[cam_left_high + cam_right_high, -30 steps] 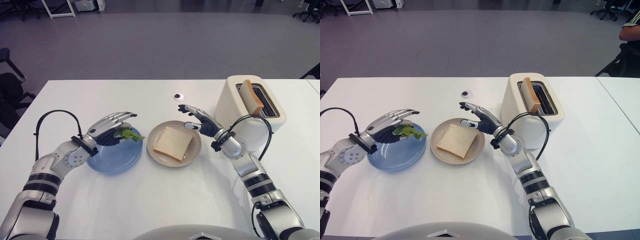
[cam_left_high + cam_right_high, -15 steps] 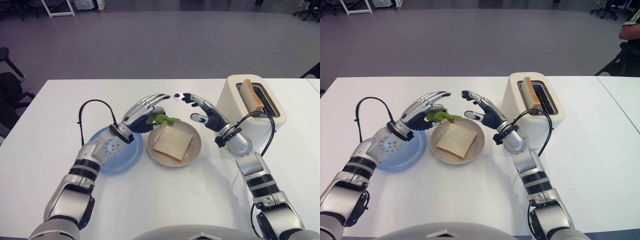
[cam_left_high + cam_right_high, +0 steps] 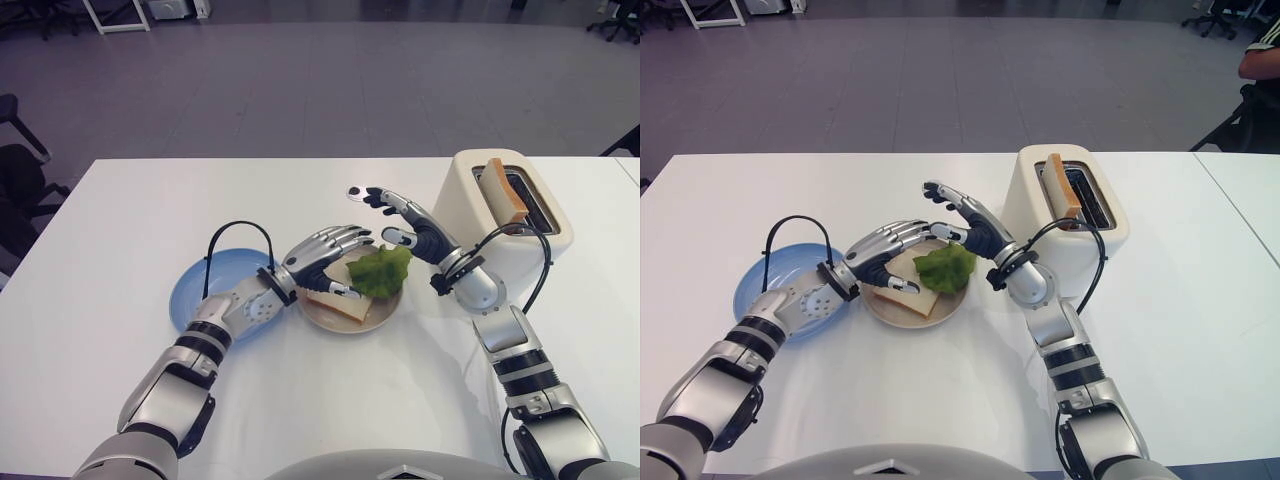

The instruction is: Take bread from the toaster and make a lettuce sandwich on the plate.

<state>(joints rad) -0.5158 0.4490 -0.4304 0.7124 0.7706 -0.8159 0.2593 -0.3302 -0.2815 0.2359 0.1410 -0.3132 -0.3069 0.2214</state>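
Note:
A beige plate [image 3: 388,306] in the middle of the white table holds a slice of bread [image 3: 333,303]. A green lettuce leaf [image 3: 380,271] lies spread on the bread's right part. My left hand [image 3: 322,262] hovers over the plate's left side, its fingers and thumb spread open beside the leaf's left edge. Open with fingers spread, my right hand [image 3: 408,226] hangs well above the plate's far right rim, apart from the lettuce. To its right stands a cream toaster [image 3: 458,215] with a toasted slice [image 3: 503,194] sticking up from its slot.
A bare blue plate [image 3: 203,283] sits left of the beige plate, under my left forearm. A small black-and-white disc [image 3: 355,191] lies on the table behind the plates. Open tabletop stretches in front and to the far left.
My left hand carried the lettuce from the blue plate rightward and lowered it onto the bread. My right hand rose from beside the plate.

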